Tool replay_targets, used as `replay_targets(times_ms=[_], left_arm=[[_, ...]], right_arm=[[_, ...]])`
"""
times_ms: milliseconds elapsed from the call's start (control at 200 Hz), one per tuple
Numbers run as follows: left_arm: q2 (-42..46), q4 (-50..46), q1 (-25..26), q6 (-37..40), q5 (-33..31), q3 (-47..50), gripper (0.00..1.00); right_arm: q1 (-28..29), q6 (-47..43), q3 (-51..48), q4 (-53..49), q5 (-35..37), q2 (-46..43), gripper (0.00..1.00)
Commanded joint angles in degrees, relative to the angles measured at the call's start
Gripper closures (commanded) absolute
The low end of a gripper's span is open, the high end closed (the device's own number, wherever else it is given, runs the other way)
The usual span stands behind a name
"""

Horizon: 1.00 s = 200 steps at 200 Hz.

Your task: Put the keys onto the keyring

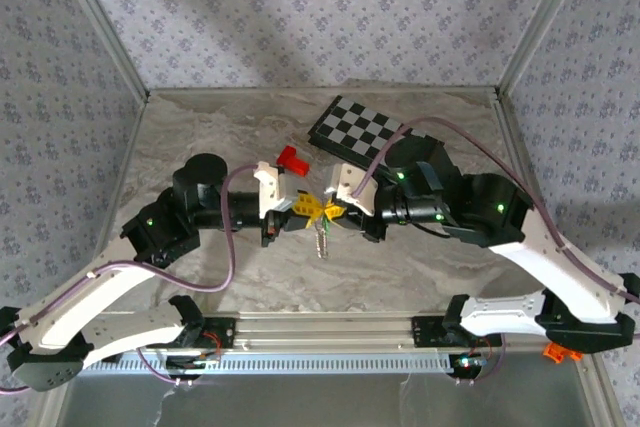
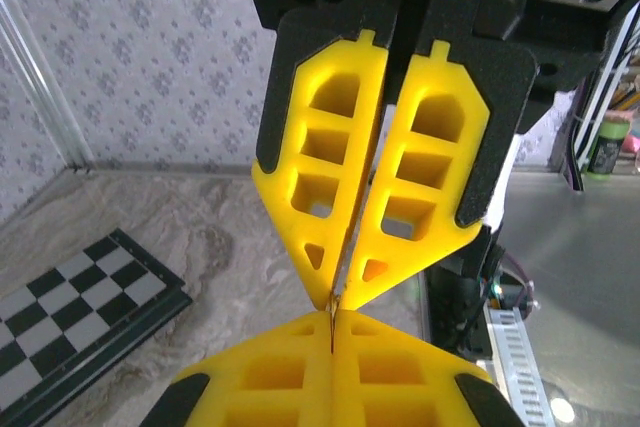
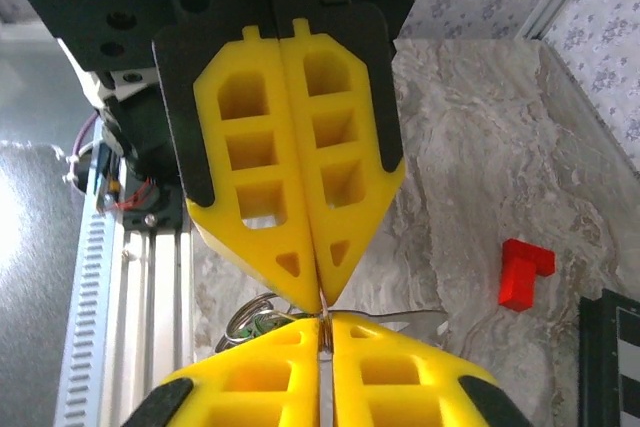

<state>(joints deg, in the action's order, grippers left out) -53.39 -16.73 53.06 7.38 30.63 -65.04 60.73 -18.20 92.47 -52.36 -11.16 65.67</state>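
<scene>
The left claw (image 1: 307,211) was shut tight on a thin wire of the ring (image 1: 321,239), which hung just under its tips. The green key (image 3: 262,326) lay against the loop, close beside the tips. The right claw (image 1: 333,211) met the left one tip to tip, its fingers slightly apart, with the chessboard (image 1: 360,127) well behind it.

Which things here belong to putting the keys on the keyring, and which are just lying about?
Belong to the job:
green key
keyring
left end effector, shut on the keyring, and right end effector, slightly open

Just lying about:
red block
chessboard
</scene>
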Motion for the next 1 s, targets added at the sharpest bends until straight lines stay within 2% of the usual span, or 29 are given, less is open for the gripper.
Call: replay_targets(times_ms=[0,260,995], left_arm=[[1.8,12.1,0.3,-3.7,1.7,1.2,1.0],[2.9,19.5,0.4,-8.3,3.9,3.8,1.0],[2.3,21.1,1.0,-9.6,6.0,3.8,1.0]], right_arm=[[-0.6,4.1,-3.1,6.5,-0.7,-3.0,0.85],[-2.8,8.1,-7.8,13.1,-5.2,-6.8,0.74],[-5.5,10.7,-13.2,21.7,-12.3,-10.3,0.77]])
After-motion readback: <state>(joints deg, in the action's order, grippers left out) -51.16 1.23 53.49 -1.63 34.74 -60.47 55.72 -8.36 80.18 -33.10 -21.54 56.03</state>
